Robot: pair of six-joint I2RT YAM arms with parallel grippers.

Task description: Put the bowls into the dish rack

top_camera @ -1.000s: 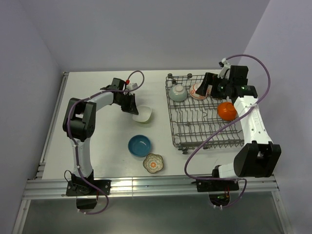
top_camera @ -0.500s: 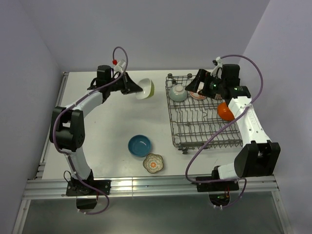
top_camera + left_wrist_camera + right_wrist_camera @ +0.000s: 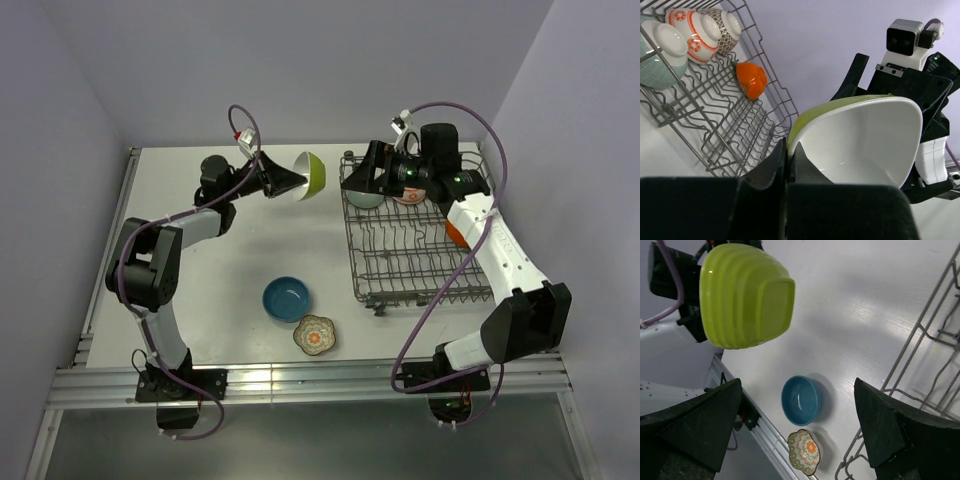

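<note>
Fingers of the left arm (image 3: 772, 172) are clamped on the rim of the white squarish bowl (image 3: 312, 175). The bowl is lime-green underneath and is held on its side in the air above the table (image 3: 220, 270), just left of the dish rack (image 3: 351, 235). Right fingers (image 3: 700, 430) stand wide apart and empty at the rack's far left corner, facing that bowl. Deep blue bowl (image 3: 287, 299) and floral bowl (image 3: 315, 335) sit on the table. Pale teal bowl (image 3: 657, 60), orange-white bowl (image 3: 692, 32), grey patterned bowl (image 3: 722, 25) and orange bowl (image 3: 752, 80) rest in the rack.
</note>
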